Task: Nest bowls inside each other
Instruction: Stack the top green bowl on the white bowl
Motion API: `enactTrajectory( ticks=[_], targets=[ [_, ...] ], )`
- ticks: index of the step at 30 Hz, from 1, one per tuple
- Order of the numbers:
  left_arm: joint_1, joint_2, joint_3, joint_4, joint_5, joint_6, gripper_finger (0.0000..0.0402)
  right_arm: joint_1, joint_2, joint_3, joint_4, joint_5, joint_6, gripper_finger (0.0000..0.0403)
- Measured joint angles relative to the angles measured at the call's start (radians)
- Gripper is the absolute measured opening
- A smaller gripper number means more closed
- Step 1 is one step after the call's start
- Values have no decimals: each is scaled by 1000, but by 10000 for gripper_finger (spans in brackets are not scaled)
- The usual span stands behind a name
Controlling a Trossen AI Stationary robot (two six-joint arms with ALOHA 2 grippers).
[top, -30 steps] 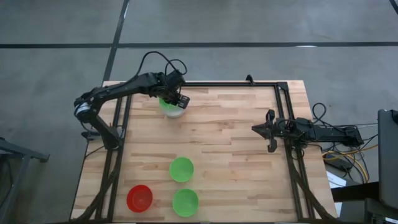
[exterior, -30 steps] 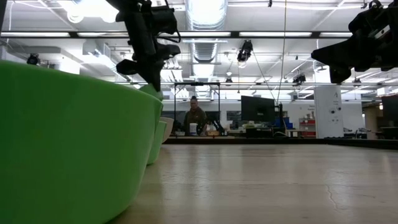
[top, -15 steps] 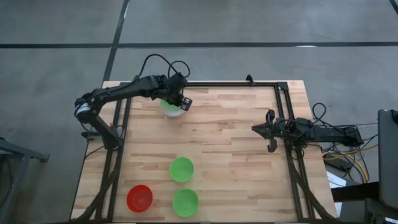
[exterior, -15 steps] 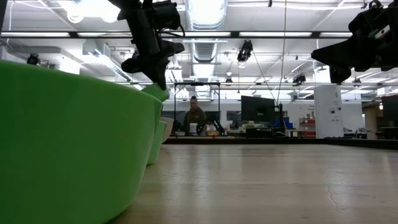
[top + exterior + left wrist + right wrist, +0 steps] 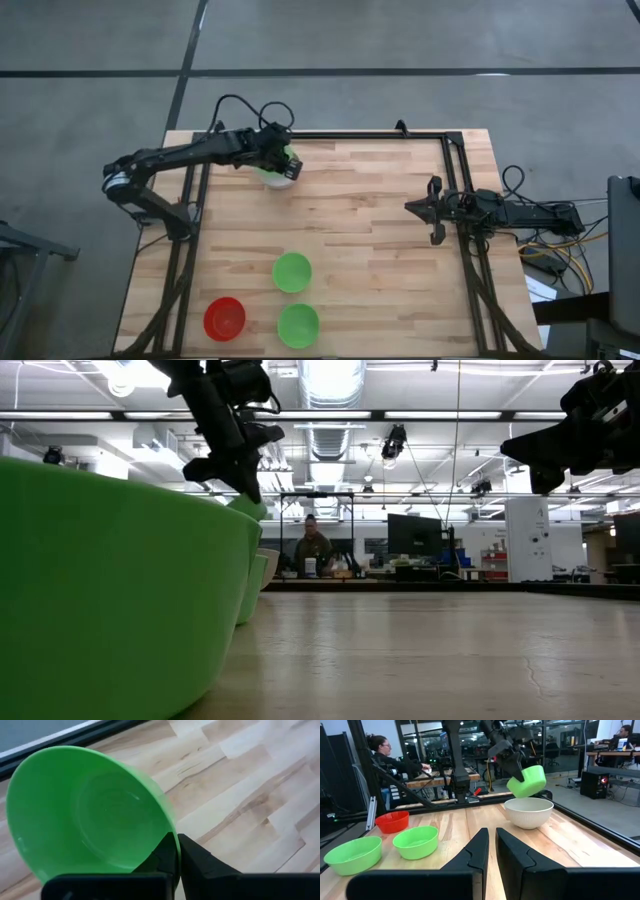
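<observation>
My left gripper (image 5: 283,158) is shut on a bright green bowl (image 5: 527,780), which hangs tilted just above the white-grey bowl (image 5: 528,812) at the table's far left. The white-grey bowl (image 5: 278,180) rests on its base on the wood. Two more green bowls (image 5: 292,271) (image 5: 298,325) and a red bowl (image 5: 224,318) sit upright near the front left. My right gripper (image 5: 436,211) waits at the table's right edge, shut, with nothing between its fingers (image 5: 481,851). My left gripper pinches the green bowl's rim (image 5: 169,831), one finger inside the bowl and one outside its wall. The fingers slant down from above. The bowl is lifted clear of the table and tilted, hanging over the white-grey bowl.
A black metal frame (image 5: 380,136) runs along the table's far and side edges. Bare wood lies between the white-grey bowl and the front bowls and across the table's middle (image 5: 370,230). A person (image 5: 382,755) sits beyond the table.
My left gripper has drawn back a little toward the table's left and tipped, still shut on the green bowl. The bowl has stayed lifted over the white-grey bowl and now shows more on that bowl's far side.
</observation>
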Motion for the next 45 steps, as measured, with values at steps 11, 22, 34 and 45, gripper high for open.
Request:
enactTrajectory(
  ticks=[11, 22, 34, 45],
  targets=[
    [7, 5, -32, 10, 12, -15, 14, 0, 0, 0, 0, 0, 0, 34],
    [8, 5, -125, 108, 45, -45, 11, 0, 0, 0, 0, 0, 2, 34],
    [13, 5, -165, 147, 48, -38, 11, 0, 0, 0, 0, 0, 1, 34],
    [15, 14, -178, 150, 45, -43, 13, 0, 0, 0, 0, 0, 0, 34]
  ],
)
